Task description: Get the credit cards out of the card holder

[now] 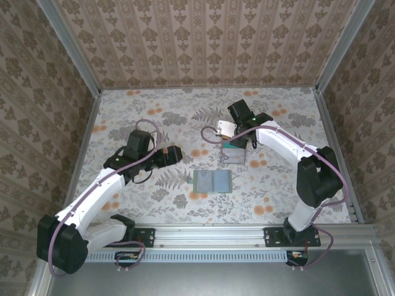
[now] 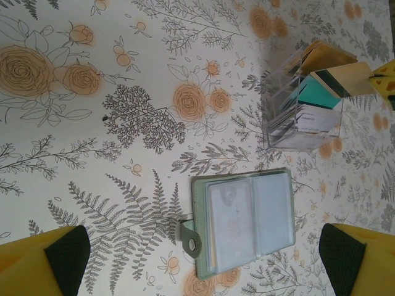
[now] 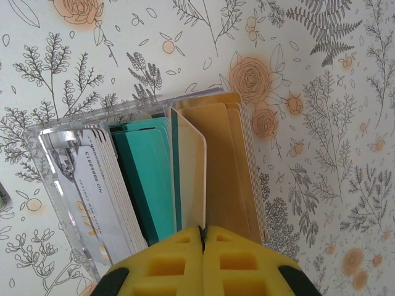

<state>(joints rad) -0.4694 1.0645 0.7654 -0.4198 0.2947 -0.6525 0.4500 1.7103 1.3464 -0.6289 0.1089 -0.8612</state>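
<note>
Wallet (image 1: pixel 212 181) lies open and flat at mid-table (image 1: pixel 154 111), grey-blue face up. A pale card (image 2: pixel 229 223) sits under the clear sleeve of one half. I cannot tell whether the other half holds anything.

Clear box (image 1: pixel 235 154) stands at 1 o'clock of the wallet, near it but apart. Cards (image 3: pixel 145 179) stand on edge in it, in grey-white, teal and orange groups.

Right gripper (image 3: pixel 202 237): jaws pinched tight on the top edge of a tan card (image 3: pixel 192 166), which is tilted above the box, over the teal and orange groups.

Left gripper (image 1: pixel 173 152): at 10 o'clock of the wallet, spread wide, holding nothing.

Handling, as a judgement: the cards look thin, stiff, light and slick. They need a pinch on a free short edge, flat faces between the pads. A sleeved card offers little edge, so it would likely have to slide toward the sleeve mouth first. The wallet looks light and floppy and would likely drag along with the card unless the free gripper pins it near the spine.
</note>
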